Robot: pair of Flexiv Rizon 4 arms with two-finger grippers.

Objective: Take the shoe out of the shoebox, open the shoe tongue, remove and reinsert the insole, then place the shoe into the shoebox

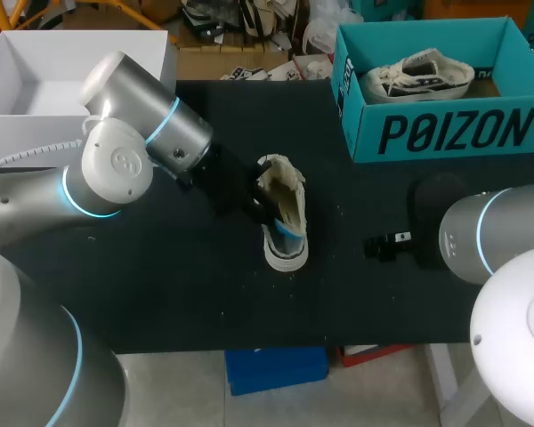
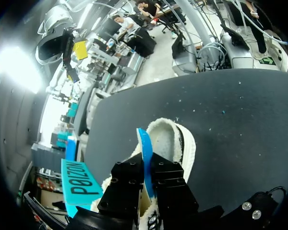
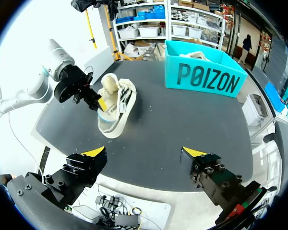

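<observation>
The left arm's gripper (image 1: 269,213) reaches across the black table (image 1: 160,285) to a cream-coloured shoe (image 1: 283,222) that sits near the table's middle, well apart from the teal shoebox (image 1: 436,133) and on the side of it toward the left arm. The shoe's toe is turned toward the shoebox's end of the table and its white-soled heel points away from it. In the left wrist view the two black fingers (image 2: 127,187) are pressed together from both sides on a thin blue insole (image 2: 144,153) that stands on edge out of the shoe's fleecy mouth (image 2: 175,141); in the right wrist view a yellow tip shows above the shoe's opening. Further right, the shoebox stands without a lid at the table's far corner and holds a second shoe (image 1: 418,76), pale with dark markings, lying toward the end of the box nearer the first shoe, with bare box floor showing beside it. The right arm's gripper (image 3: 144,153) hangs over the near edge of the table, well short of the shoebox (image 3: 206,76), its yellow-tipped fingers (image 3: 93,152) spread wide with nothing between them. From there the shoe (image 3: 116,108) and the left gripper (image 3: 97,101) show well apart from the shoebox.
</observation>
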